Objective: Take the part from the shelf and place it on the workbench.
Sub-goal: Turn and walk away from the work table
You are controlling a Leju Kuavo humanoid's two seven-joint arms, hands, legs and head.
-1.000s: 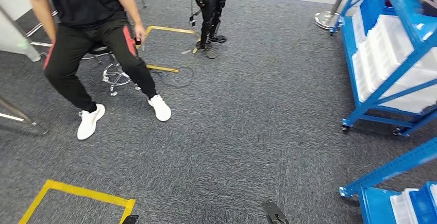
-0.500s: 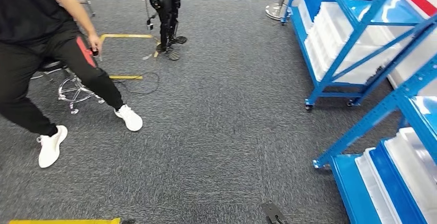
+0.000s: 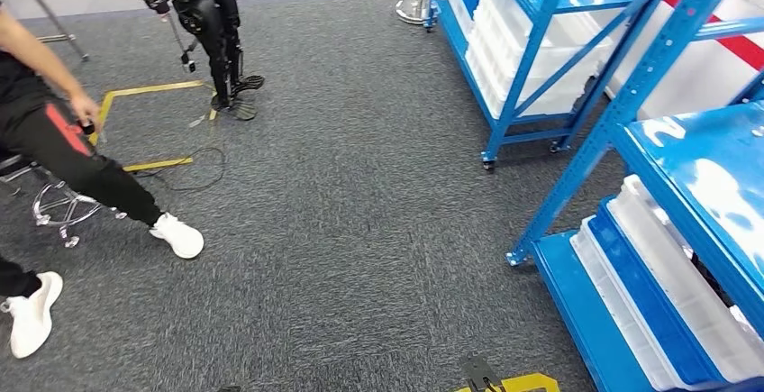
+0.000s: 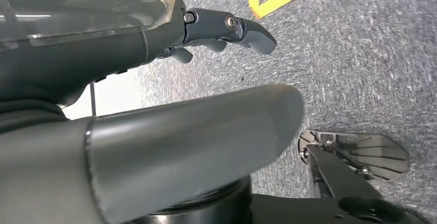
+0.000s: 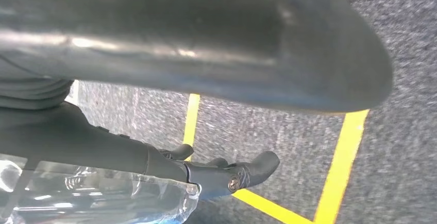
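Room: I am seeing grey carpet (image 3: 360, 230) lying open through the frame's middle.
Shelf: blue shelf (image 3: 631, 257) is filling the lower right; the part is hidden from me.
Hands: left hand (image 4: 154, 110) and right hand (image 5: 180, 80) are hanging with fingers apart, holding nothing.
Obstacles: seated person (image 3: 54, 149) at left, another robot (image 3: 212, 22) upper left.
Change: camera has turned; shelves are nearer.

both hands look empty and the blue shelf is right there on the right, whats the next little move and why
Both the left hand and right hand hang open over carpet, holding nothing; that fits going for the part or having already set it down. With the blue shelf close on the right, I'd probably just leave the arms low, clear of its upright.
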